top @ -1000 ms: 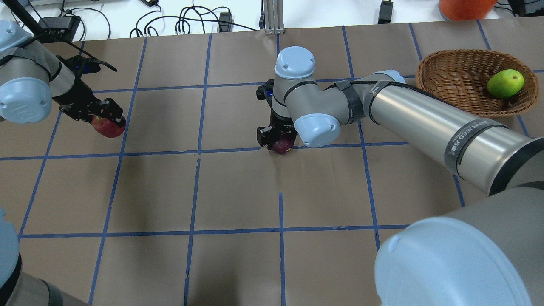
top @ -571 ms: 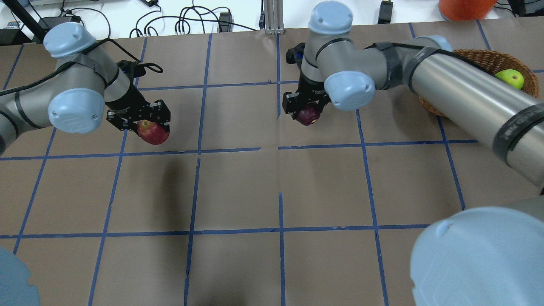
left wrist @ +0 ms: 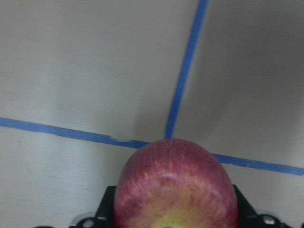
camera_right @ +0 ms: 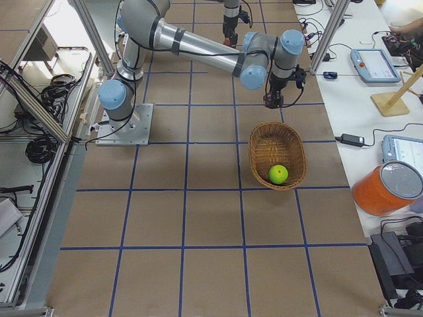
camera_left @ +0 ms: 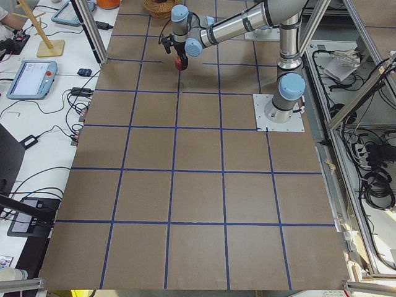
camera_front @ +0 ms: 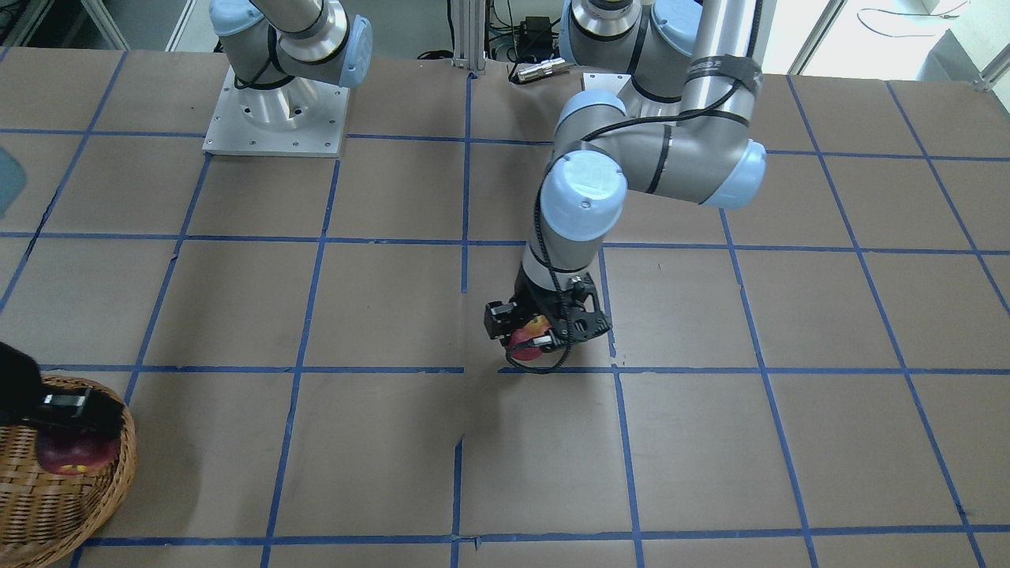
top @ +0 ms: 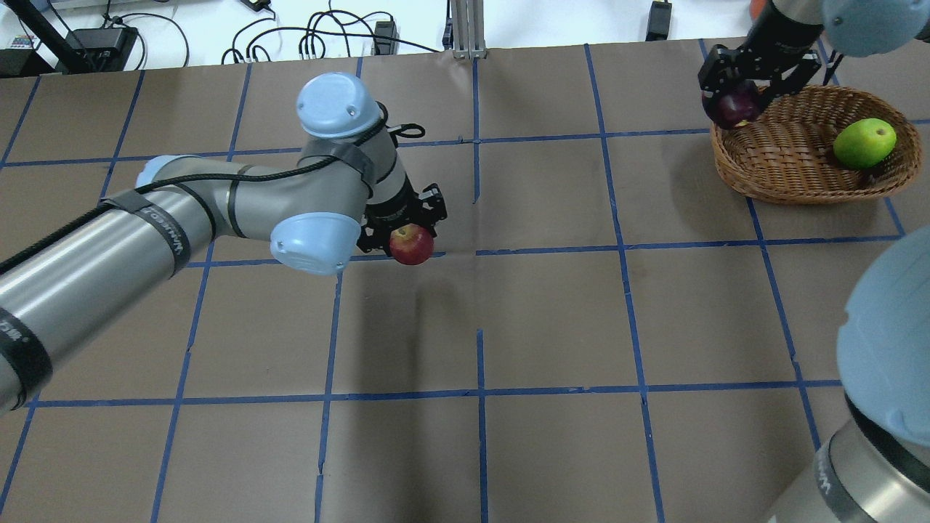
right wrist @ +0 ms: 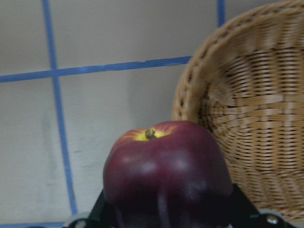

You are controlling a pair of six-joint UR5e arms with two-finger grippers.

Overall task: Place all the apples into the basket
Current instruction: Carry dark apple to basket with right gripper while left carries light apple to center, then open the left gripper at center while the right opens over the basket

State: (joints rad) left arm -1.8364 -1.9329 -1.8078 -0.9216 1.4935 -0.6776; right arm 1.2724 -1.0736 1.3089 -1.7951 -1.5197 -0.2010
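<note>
My left gripper [top: 404, 232] is shut on the lighter red apple [top: 413, 245] and holds it above the table's middle, over a blue tape crossing; the apple fills the lower middle of the left wrist view [left wrist: 175, 185]. My right gripper [top: 742, 93] is shut on the dark maroon apple [top: 735, 107] and holds it over the left rim of the wicker basket [top: 785, 160]. The right wrist view shows that apple [right wrist: 166, 175] beside the basket wall [right wrist: 256, 118]. The lime-green apple [top: 863, 143] lies in the basket's right half.
An aluminium post [top: 465, 29] and cables [top: 327, 36] stand along the far edge. An orange bucket [camera_right: 386, 188] and tablets [camera_right: 373, 63] sit on the bench beyond the basket. The table is brown paper with blue tape lines.
Both arms have swung to the right with their apples. The right gripper went from the table's middle to the basket's left rim. The left gripper went from the far left to the middle.
</note>
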